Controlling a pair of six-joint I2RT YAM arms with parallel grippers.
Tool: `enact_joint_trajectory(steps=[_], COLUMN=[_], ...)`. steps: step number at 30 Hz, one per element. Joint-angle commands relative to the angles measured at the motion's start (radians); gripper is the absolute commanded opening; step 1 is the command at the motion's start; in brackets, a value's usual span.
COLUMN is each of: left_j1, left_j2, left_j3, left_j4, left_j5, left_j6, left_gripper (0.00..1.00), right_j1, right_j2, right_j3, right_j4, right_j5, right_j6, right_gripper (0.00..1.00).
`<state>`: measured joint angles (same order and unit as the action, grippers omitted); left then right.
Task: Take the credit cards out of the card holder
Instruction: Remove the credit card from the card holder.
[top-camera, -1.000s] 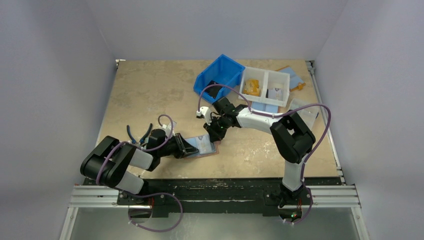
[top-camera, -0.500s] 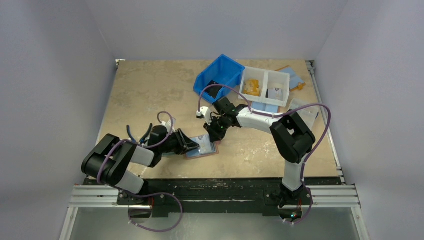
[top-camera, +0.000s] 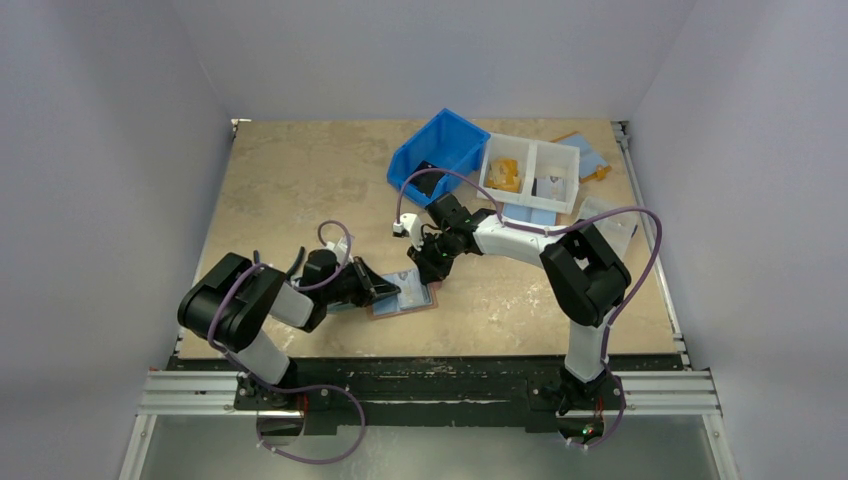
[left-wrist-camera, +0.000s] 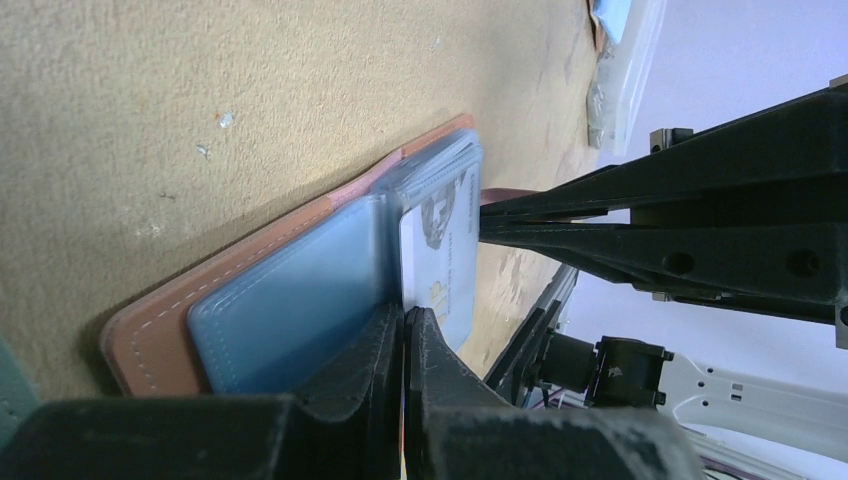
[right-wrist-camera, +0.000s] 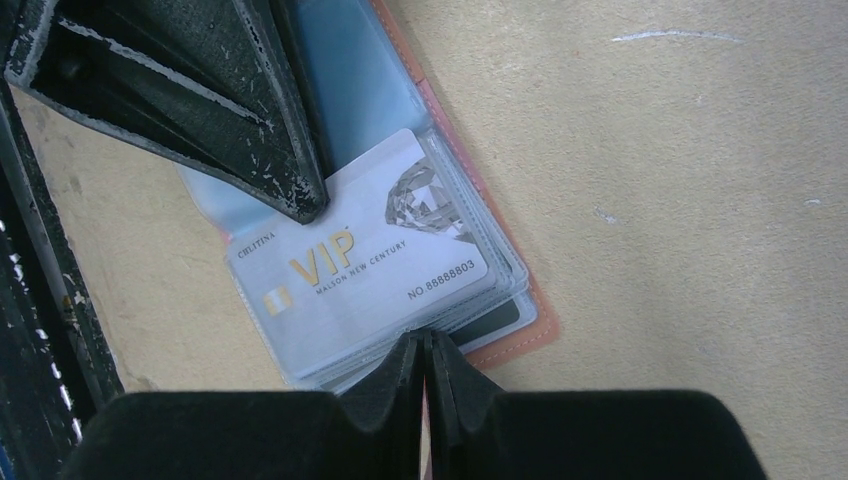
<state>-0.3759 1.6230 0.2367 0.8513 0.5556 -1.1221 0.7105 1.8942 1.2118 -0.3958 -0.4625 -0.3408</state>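
Leather side down and blue lining up, the card holder (top-camera: 410, 300) lies opened flat on the table (top-camera: 290, 180), near the front edge and between the two arms. Its long axis runs roughly left to right, with the left end a little nearer the bases. A white VIP card (right-wrist-camera: 360, 270) sits face up on the stack of clear sleeves, partly drawn out of its sleeve.

The left arm is folded low. Its forearm lies close over the table and reaches rightward to the holder's left side. The left gripper (top-camera: 388, 293) has its fingers pressed together, their tips at the middle of a long edge of the VIP card. From these angles it is hard to say whether the card's edge is actually nipped between them.

The right arm rises from its base to a raised elbow, then stretches leftward, with the wrist bent down at the holder's far right side. The right gripper (top-camera: 424, 272) is pinched on the holder's edge, and a pink sliver of leather shows between its fingers.

Farther back stands a blue bin (top-camera: 455, 135), tilted, with a dark item (top-camera: 425, 172) inside. Just beside it on the right is a white two-compartment tray (top-camera: 529, 165). Its left compartment holds a yellow object (top-camera: 503, 174), and its right one holds something small that I cannot make out.
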Motion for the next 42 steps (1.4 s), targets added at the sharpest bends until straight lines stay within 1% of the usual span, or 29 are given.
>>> enact_joint_trajectory(steps=[1,6,17,24,28,36,42], left_j1=[-0.002,0.016,0.031,0.034,0.034,0.034,0.034], left_j2=[-0.035,-0.104,-0.136,-0.19,-0.187,-0.234,-0.312], left_j3=[-0.019,-0.046,-0.085,-0.067,-0.047,-0.018,0.02], left_j4=[0.014,-0.085,-0.087,-0.137,-0.154,-0.274,-0.392], left_j5=[-0.006,-0.001,0.034,0.04,0.061,0.045,0.023], left_j6=[0.03,0.087,0.091,0.112,0.136,0.184,0.228], left_gripper=[0.0,0.0,0.0,0.0,0.0,0.0,0.0], right_j1=[-0.014,-0.019,-0.024,-0.026,-0.03,-0.107,-0.182], right_j2=[0.097,0.103,0.096,0.07,-0.015,-0.091,-0.102], right_j3=[-0.058,-0.058,-0.06,-0.038,-0.04,-0.051,-0.058], right_j4=[-0.082,-0.081,-0.085,-0.135,-0.151,-0.165,-0.151], right_j5=[0.211,0.238,0.23,0.139,0.075,-0.007,0.045], right_j6=[-0.03,-0.023,-0.029,-0.084,-0.12,-0.159,-0.145], right_gripper=[0.14,0.15,0.13,0.14,0.17,0.21,0.23])
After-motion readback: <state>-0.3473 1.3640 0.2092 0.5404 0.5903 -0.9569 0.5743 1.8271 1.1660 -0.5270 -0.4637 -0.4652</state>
